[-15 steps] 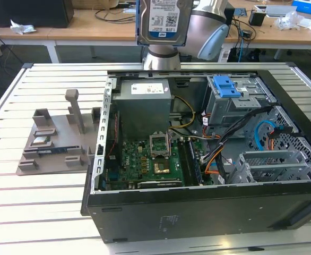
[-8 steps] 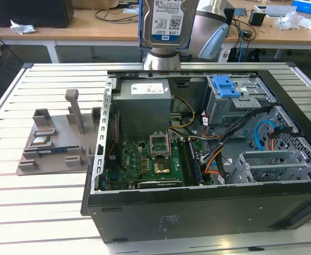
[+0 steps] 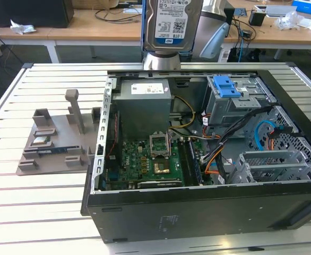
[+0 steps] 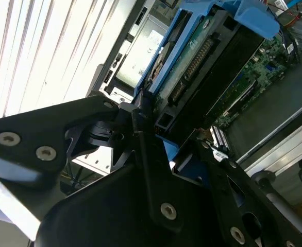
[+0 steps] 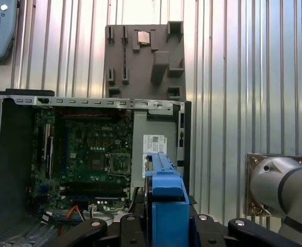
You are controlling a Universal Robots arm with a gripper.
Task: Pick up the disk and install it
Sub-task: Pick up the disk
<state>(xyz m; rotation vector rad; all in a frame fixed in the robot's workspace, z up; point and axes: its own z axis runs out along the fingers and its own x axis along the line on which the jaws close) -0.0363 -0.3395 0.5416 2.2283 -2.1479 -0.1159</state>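
The disk (image 3: 172, 24) hangs upright high above the back of the open computer case (image 3: 198, 210), its white-and-blue label facing the exterior view. In both wrist views my gripper (image 4: 158, 136) is shut on it, black fingers (image 4: 94, 128) pressing on the blue carrier rails. Its green circuit-board side (image 4: 192, 62) shows in the second wrist view, and the blue rail edge of the disk (image 5: 166, 200) stands between the gripper's links (image 5: 166, 229) in the first wrist view. The grey drive cage (image 3: 235, 106), topped by a blue bracket (image 3: 227, 85), sits in the case toward the exterior view's right, below the disk.
Inside the case are a grey power supply (image 3: 145, 101), a green motherboard (image 3: 150, 159) and bundled cables (image 3: 224, 143). A grey parts fixture (image 3: 54, 141) stands on the slatted table at the exterior view's left. Desks with clutter run behind. The arm's silver joint (image 5: 282, 190) is beside the case.
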